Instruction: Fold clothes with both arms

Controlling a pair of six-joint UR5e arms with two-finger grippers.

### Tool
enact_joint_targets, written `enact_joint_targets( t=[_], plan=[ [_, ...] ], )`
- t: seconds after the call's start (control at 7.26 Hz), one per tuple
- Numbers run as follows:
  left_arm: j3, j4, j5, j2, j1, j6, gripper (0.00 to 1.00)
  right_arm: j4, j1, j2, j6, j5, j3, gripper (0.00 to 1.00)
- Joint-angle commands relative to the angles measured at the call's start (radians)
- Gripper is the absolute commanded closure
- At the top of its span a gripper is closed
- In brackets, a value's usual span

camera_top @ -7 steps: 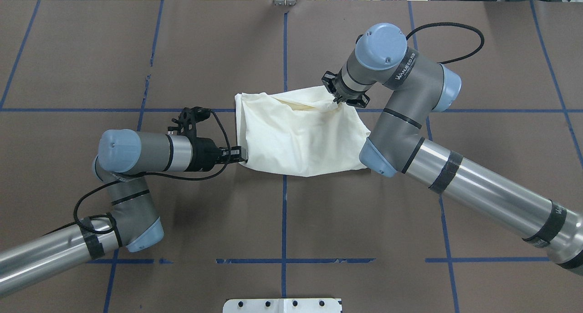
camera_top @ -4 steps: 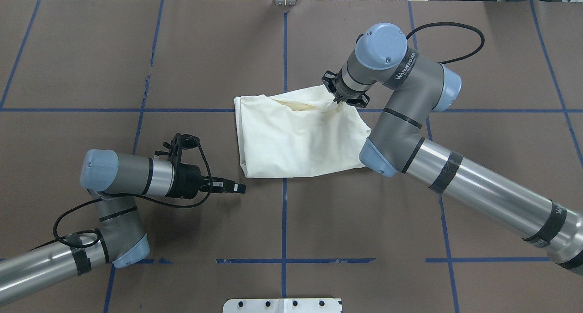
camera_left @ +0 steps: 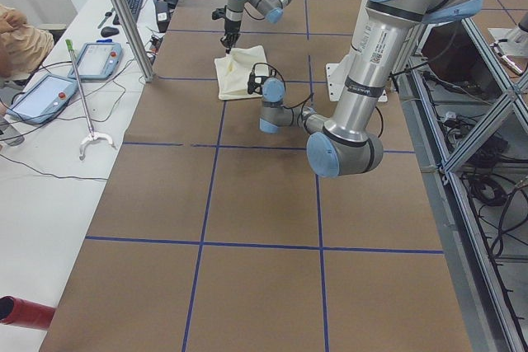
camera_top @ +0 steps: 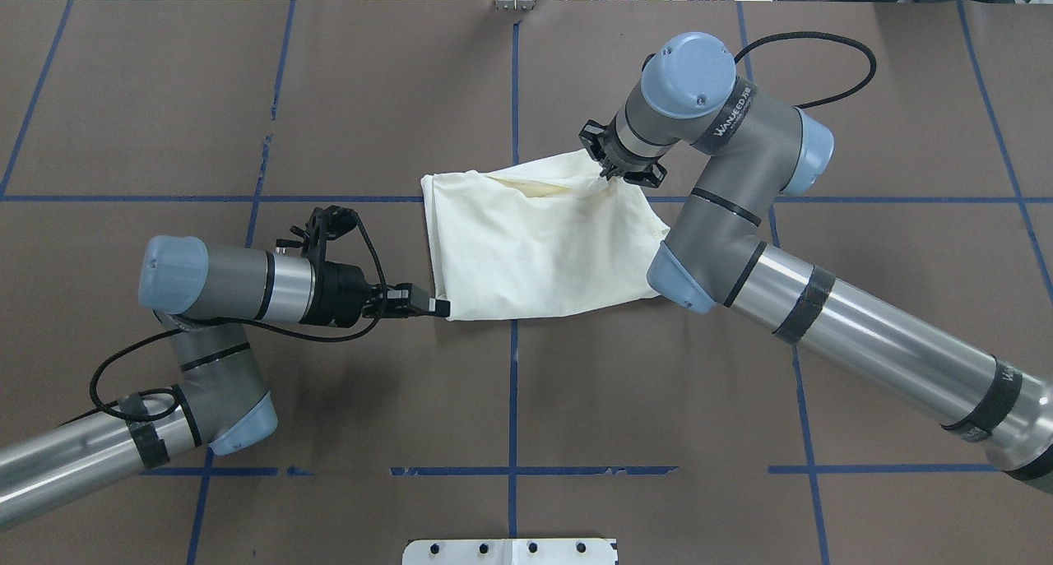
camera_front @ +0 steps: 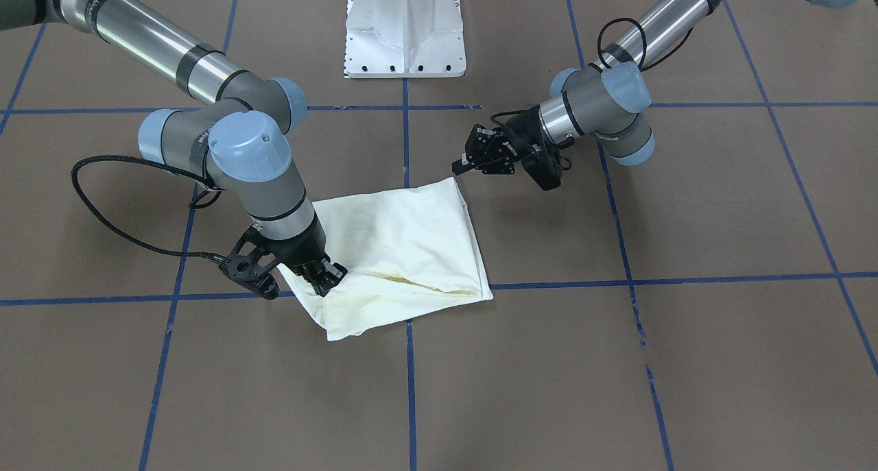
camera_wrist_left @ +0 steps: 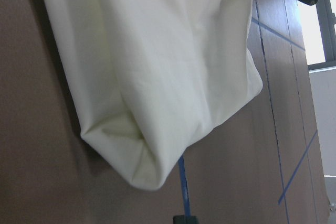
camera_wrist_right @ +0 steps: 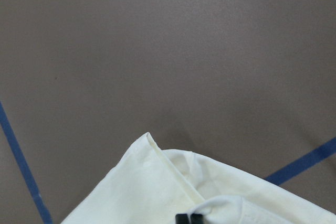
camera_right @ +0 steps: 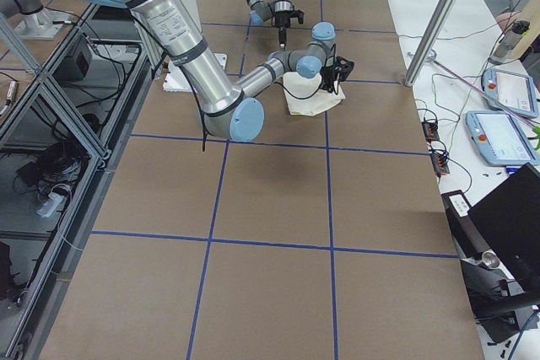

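Observation:
The cream T-shirt (camera_top: 543, 244) lies folded in the middle of the table, plain side up; no print shows. It also shows in the front view (camera_front: 405, 245). My right gripper (camera_top: 613, 177) points down at the shirt's far right corner and is shut on a pinch of the cloth, with its tips (camera_wrist_right: 189, 217) together in the bunched fabric. It shows at the left of the front view (camera_front: 324, 279). My left gripper (camera_top: 443, 307) slants down toward the table, shut and empty, just beside the shirt's near left corner (camera_wrist_left: 142, 174). It also shows in the front view (camera_front: 458, 167).
The brown table mat (camera_top: 329, 96) has blue tape lines. The white pedestal base (camera_front: 405, 39) stands at the robot's side. Beyond the far edge, a side table holds tablets (camera_left: 49, 92) and cables, and a metal post (camera_left: 124, 14) stands there.
My left gripper left the shirt's left edge, drew back toward me, then came back to the near left corner. The shirt's left side settled flat. My right gripper kept its hold.

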Motion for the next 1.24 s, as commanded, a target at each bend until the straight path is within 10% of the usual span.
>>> enact_joint_targets(
  t=[0.0, 0.28, 1.1],
  plan=[
    [0.021, 0.209, 0.098, -0.105, -0.014, -0.008, 1.00, -0.002, 0.021, 0.008, -0.005, 0.027, 0.021, 0.00],
    [0.085, 0.282, 0.106, -0.143, -0.002, -0.007, 1.00, 0.001, 0.113, 0.000, -0.045, 0.187, 0.044, 0.00],
    [-0.060, 0.501, 0.101, -0.016, -0.057, 0.088, 1.00, 0.000, 0.067, -0.023, -0.028, 0.180, 0.109, 0.00]
  ],
)
